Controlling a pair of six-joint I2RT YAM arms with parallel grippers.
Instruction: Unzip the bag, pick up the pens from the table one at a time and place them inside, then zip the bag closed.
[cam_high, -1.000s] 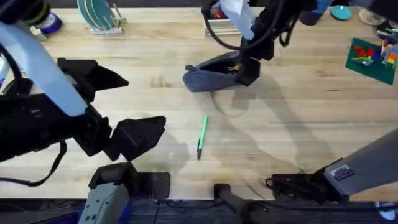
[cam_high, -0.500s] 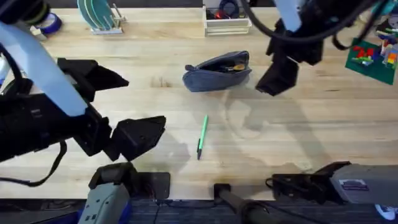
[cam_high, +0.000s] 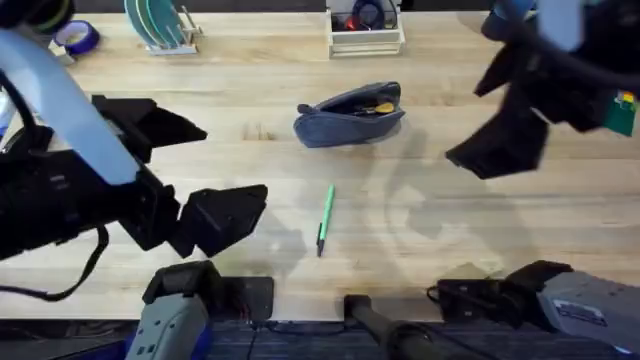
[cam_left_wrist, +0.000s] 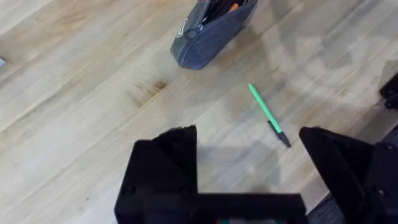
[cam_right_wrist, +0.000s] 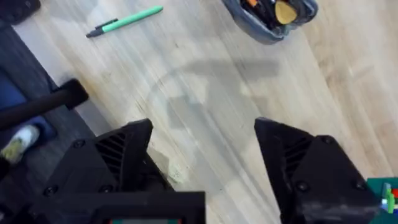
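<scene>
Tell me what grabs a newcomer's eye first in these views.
The bright green pen lies alone on the pale wooden table, near the middle and nearer the arms' bases than the bag. Behind it the grey-blue bag sits unzipped, with orange and yellow items showing inside. The left gripper hangs open over the wood short of the pen, and the right gripper is open too.

Grey-blue bag (cam_high: 349, 116) (orange and yellow inside), bright green pen (cam_high: 324, 220) with dark tip, pale grained bench (cam_high: 250, 60).
</scene>
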